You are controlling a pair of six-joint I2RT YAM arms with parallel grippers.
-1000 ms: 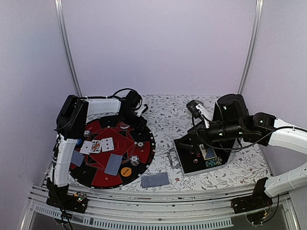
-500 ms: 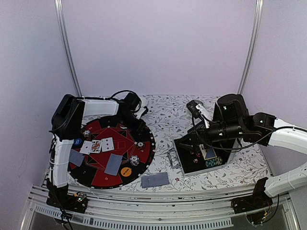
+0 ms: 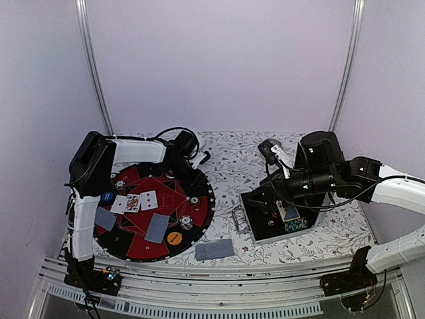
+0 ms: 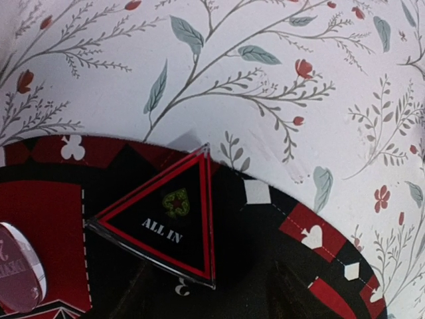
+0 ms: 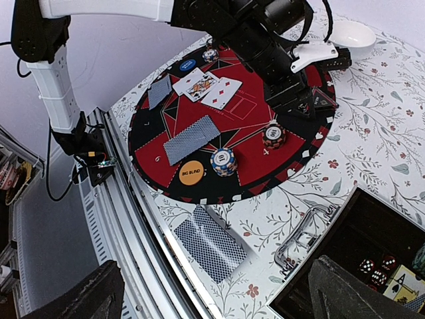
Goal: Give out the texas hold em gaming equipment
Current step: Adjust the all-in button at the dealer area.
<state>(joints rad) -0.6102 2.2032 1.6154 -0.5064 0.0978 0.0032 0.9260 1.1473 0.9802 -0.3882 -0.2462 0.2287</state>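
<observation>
A red-edged black triangular "ALL IN" marker (image 4: 169,216) lies flat on the far rim of the round red-and-black poker mat (image 3: 129,247). My left gripper (image 3: 192,175) hovers over it, open, with dark fingers (image 4: 302,292) on either side below the marker. On the mat are face-down grey-blue cards (image 3: 157,227), face-up cards (image 3: 136,201), an orange disc (image 3: 174,237), a blue disc (image 3: 107,197) and a striped chip stack (image 3: 186,222). A card deck (image 3: 214,250) lies on the table. My right gripper (image 5: 219,299) is open and empty above the black case (image 3: 255,226).
The black case holds dice (image 5: 375,264) and cards, with a metal handle (image 5: 305,229) on its left side. A white bowl (image 5: 352,33) sits beyond the mat. A pale round disc (image 4: 16,266) lies left of the marker. An aluminium rail (image 3: 219,292) runs along the front edge.
The left arm's elbow has swung left and its gripper has shifted slightly toward the front over the mat's far rim. The right arm has not moved.
</observation>
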